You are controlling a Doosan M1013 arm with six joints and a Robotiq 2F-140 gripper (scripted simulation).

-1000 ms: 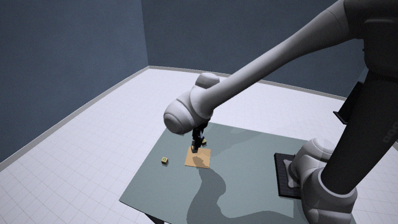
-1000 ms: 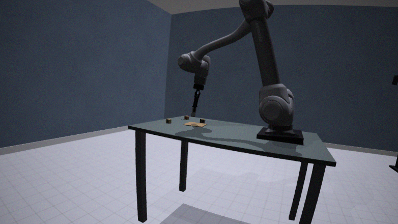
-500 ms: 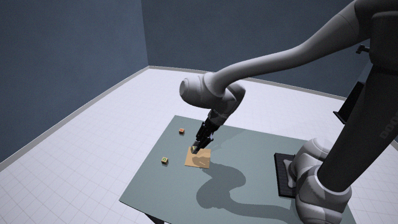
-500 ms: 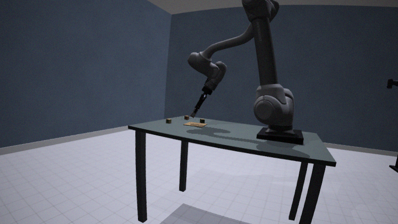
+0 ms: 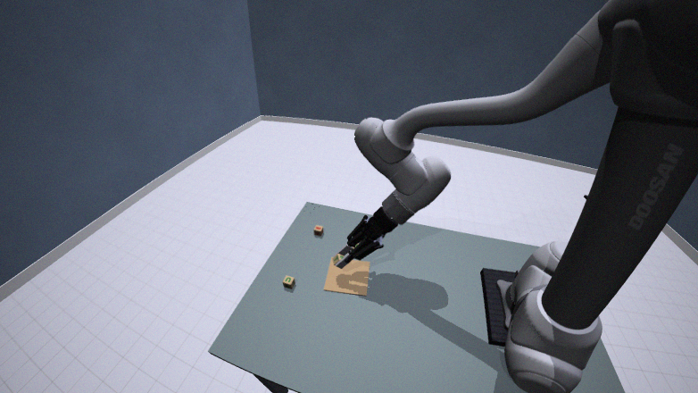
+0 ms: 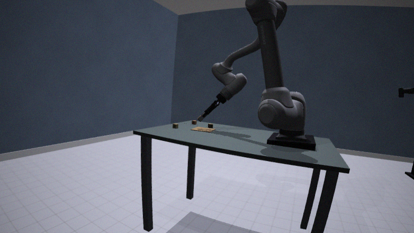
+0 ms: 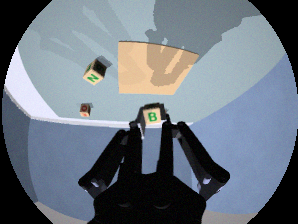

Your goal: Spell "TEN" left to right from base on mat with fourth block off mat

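Observation:
My gripper (image 5: 341,259) is shut on a wooden block (image 7: 152,116) with a green letter that looks like B or E. The gripper is tilted and holds the block in the air above the far corner of the tan mat (image 5: 347,277). This also shows in the side view (image 6: 200,118). A block with a green N (image 7: 95,74) lies on the table off the mat, close beside it. A block with a red letter (image 5: 318,229) lies farther off, by the table corner. One more block (image 6: 210,125) stands on the table beside the mat (image 6: 203,129); its letter is too small to read.
The robot's base (image 5: 497,305) stands at the right end of the green table. The arm's shadow falls across the mat and the table. The table's edges are close to the two outer blocks.

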